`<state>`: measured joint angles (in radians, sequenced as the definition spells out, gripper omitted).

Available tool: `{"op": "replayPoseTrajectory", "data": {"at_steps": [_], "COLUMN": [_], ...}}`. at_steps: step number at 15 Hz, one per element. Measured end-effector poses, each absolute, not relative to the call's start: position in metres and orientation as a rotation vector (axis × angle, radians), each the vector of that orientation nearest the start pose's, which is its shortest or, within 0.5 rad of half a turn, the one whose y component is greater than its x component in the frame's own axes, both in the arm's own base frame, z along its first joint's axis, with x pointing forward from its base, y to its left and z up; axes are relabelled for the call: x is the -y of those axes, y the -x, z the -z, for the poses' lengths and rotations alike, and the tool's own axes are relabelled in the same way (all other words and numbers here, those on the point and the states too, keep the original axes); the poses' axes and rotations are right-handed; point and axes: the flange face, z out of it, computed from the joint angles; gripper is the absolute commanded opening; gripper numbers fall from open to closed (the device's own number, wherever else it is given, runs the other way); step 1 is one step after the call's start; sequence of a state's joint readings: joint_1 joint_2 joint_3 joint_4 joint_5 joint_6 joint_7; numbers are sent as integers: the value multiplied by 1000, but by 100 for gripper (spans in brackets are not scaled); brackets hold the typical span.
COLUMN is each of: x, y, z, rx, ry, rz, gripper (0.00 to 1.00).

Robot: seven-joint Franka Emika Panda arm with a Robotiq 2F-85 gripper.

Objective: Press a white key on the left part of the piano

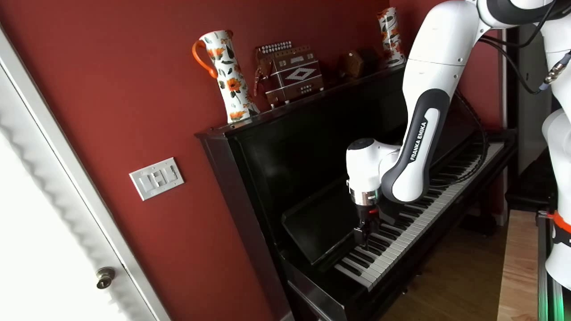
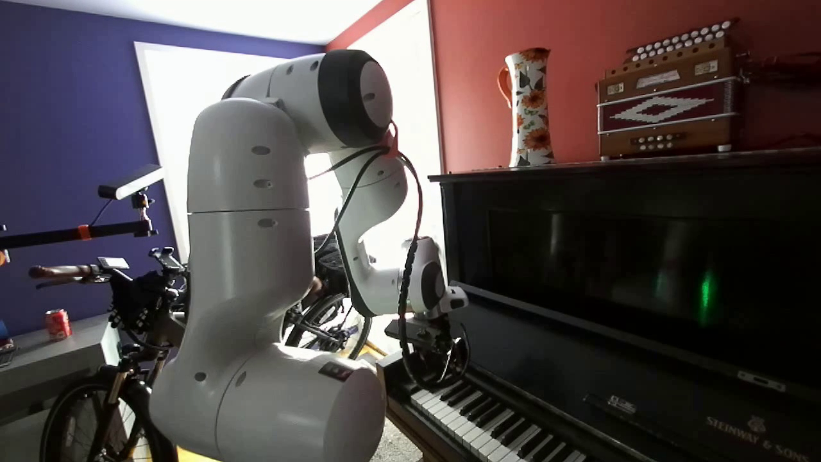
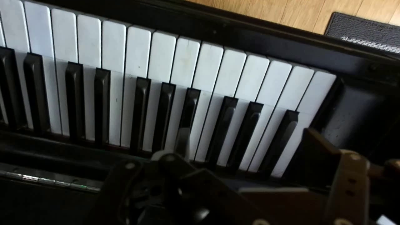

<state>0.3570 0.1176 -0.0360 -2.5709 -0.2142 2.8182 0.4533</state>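
Reaching white robot arm with dark grey trim [image 1: 430, 73]: it is stretched from the front side of the large glossy black upright piano [image 1: 294, 151], so that its end can be directed down at the keyboard [image 1: 401, 240].
Black two-fingered metal gripper [image 1: 363, 243]: it is held over the left part of the piano, with its fingers [image 3: 350, 175] well apart, as judged from the wrist view; how wide exactly cannot be told. Nothing is seen gripped, and for a press nothing needs to be.
Piano: it is placed along the red painted wall [image 1: 134, 98]; its left part, as counted for a seated player, is found below the gripper, so the place is judged suitable for the task.
Narrow raised black keys [image 3: 140, 114]: they are set toward the rear of the piano's keyboard, and the fingers are held near these; whether contact is made cannot be told.
Long flat white keys [image 3: 186, 59]: they are seen uncovered toward the front edge of the piano; a shift to this edge is probably called for, so that no black key is pressed by mistake.
Black ribbed cable [image 2: 405, 295]: it is hung in a slack loop above the piano's keyboard, presumably so that the arm can be turned freely.
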Motion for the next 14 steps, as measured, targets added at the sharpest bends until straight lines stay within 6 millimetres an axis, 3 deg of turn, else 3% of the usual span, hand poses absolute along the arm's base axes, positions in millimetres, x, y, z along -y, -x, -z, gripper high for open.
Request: {"op": "replayPoseTrajectory", "data": {"at_steps": [6,14], "x": [-158,-165], "y": [-428,-410], "z": [-261,-314], "rx": [149,289], "ry": [3168,3126], "rz": [246,196], "gripper": [99,100]}}
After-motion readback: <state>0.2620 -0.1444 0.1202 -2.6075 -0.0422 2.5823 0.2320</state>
